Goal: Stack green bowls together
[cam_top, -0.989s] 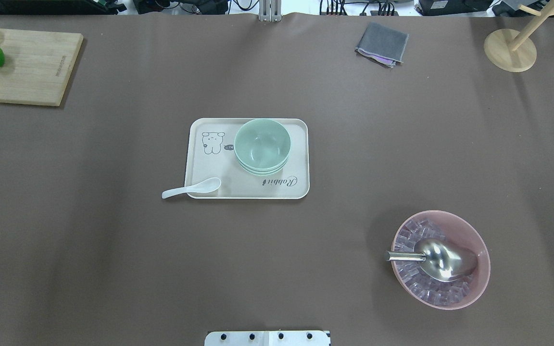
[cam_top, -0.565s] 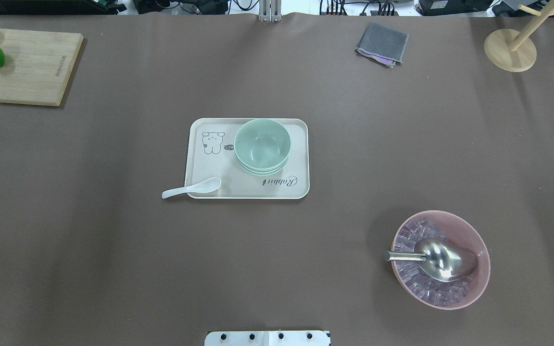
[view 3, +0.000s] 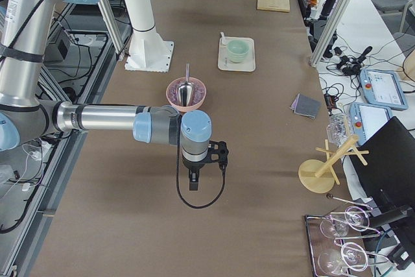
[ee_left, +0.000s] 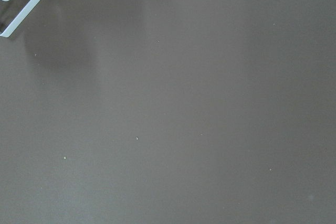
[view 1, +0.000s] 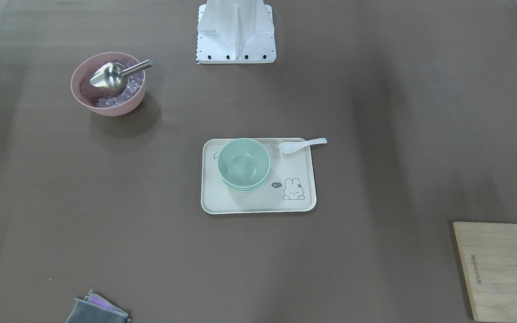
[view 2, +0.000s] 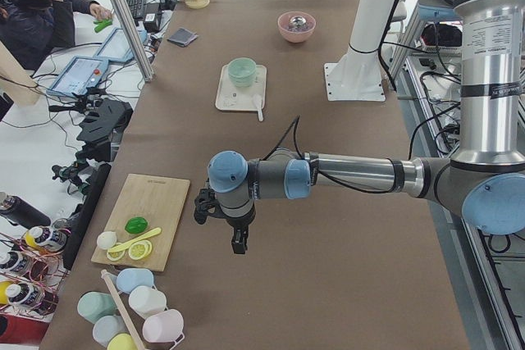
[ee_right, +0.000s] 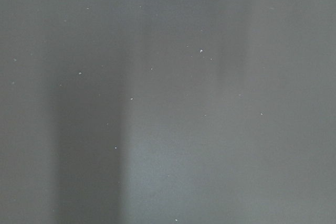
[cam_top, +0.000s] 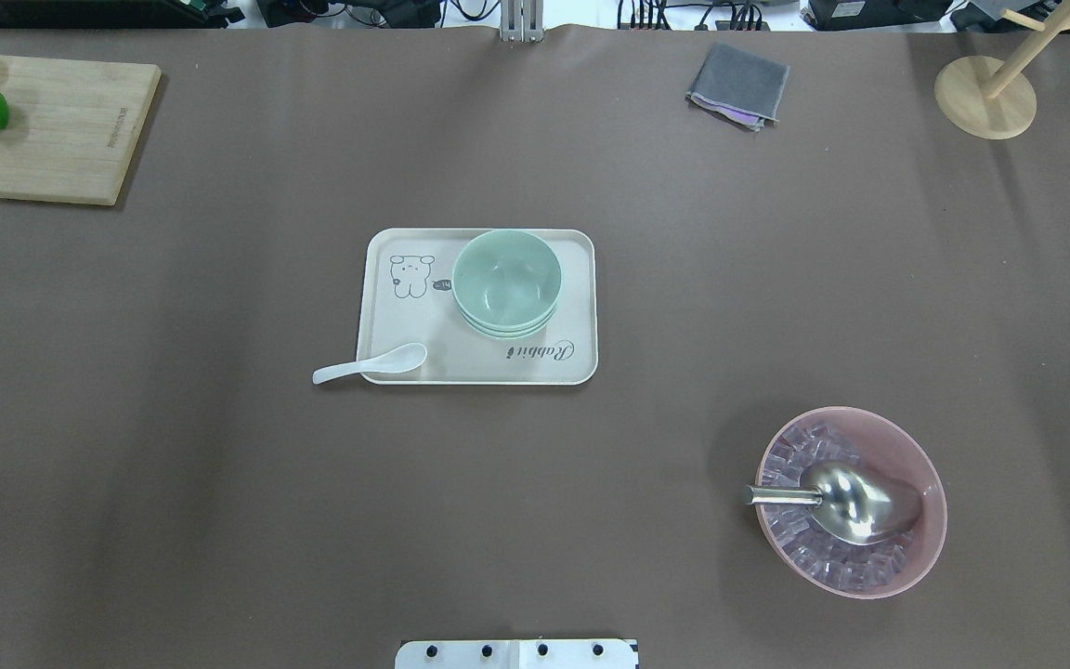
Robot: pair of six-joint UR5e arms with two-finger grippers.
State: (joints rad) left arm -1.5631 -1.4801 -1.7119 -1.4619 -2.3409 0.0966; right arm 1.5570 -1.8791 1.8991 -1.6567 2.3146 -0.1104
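Note:
The three pale green bowls (cam_top: pixel 506 279) sit nested in one stack on a beige tray (cam_top: pixel 433 321) at the table's middle; they also show in the front-facing view (view 1: pixel 243 163) and small in both side views (view 2: pixel 242 70) (view 3: pixel 237 49). Neither gripper is near them. My left gripper (view 2: pixel 239 243) hangs over bare table near the table's left end. My right gripper (view 3: pixel 193 183) hangs over bare table near the right end. Each shows only in a side view, so I cannot tell whether it is open or shut. Both wrist views show only brown table cover, save for the edge of a white object in a corner of the left one.
A white spoon (cam_top: pixel 372 362) lies across the tray's near-left corner. A pink bowl (cam_top: pixel 925 548) with ice cubes and a metal scoop (cam_top: pixel 855 502) stands at the near right. A cutting board (cam_top: pixel 61 130), a grey cloth (cam_top: pixel 739 84) and a wooden stand (cam_top: pixel 985 98) are at the far side.

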